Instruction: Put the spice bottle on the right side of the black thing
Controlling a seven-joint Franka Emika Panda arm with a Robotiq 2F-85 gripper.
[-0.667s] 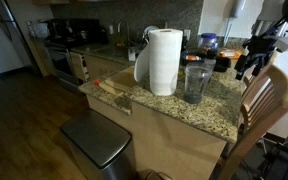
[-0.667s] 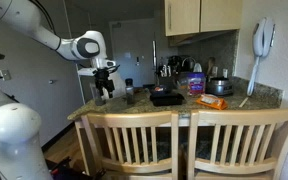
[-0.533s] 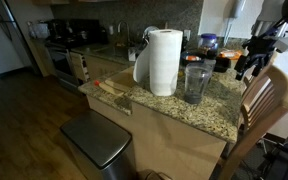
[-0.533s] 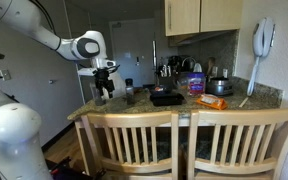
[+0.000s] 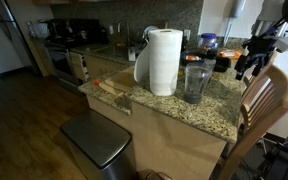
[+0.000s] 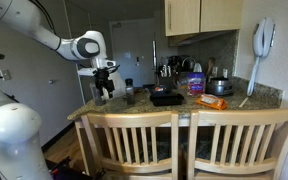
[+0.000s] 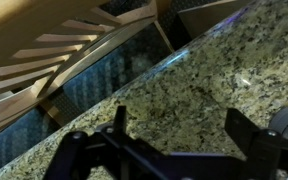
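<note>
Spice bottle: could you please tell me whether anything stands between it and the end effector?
Nothing visible does. In an exterior view, the spice bottle stands close beside the open end effector, with no object showing between them. The black thing lies beyond the bottle.

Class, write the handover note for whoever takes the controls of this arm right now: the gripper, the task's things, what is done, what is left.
Gripper: open and empty, hovering over the end of the granite counter, near the chair backs.
Black thing: lies on the counter, past the spice bottle as seen from the gripper.
Spice bottle: plainly visible in an exterior view, standing on the counter close beside the open gripper.
Done: nothing; the bottle is not yet grasped.
Left: grasp the bottle, set it down right of the black thing, release.
</note>
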